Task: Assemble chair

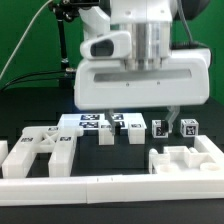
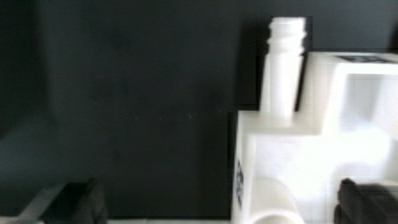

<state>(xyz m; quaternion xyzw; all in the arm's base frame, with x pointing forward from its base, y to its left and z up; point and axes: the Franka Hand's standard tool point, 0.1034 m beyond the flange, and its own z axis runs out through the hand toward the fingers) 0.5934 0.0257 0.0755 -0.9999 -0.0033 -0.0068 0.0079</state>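
The white chair parts lie loose on the black table. A flat frame-shaped part [image 1: 40, 152] lies at the exterior view's left and a blocky part [image 1: 186, 158] at its right. Several small tagged pieces [image 1: 135, 130] stand in a row behind them. My gripper [image 1: 144, 118] hangs in front of this row with its fingers spread, holding nothing. In the wrist view my gripper [image 2: 217, 205] is open, its dark fingertips [image 2: 71, 202] far apart. A white blocky part [image 2: 311, 135] with a peg [image 2: 285, 50] sticking out sideways lies below, reaching in between the jaws near one finger.
The marker board [image 1: 84, 122] lies flat behind the row of pieces. A low white rim wall [image 1: 100, 186] runs along the table's front edge. A green backdrop and dark stands are behind the arm.
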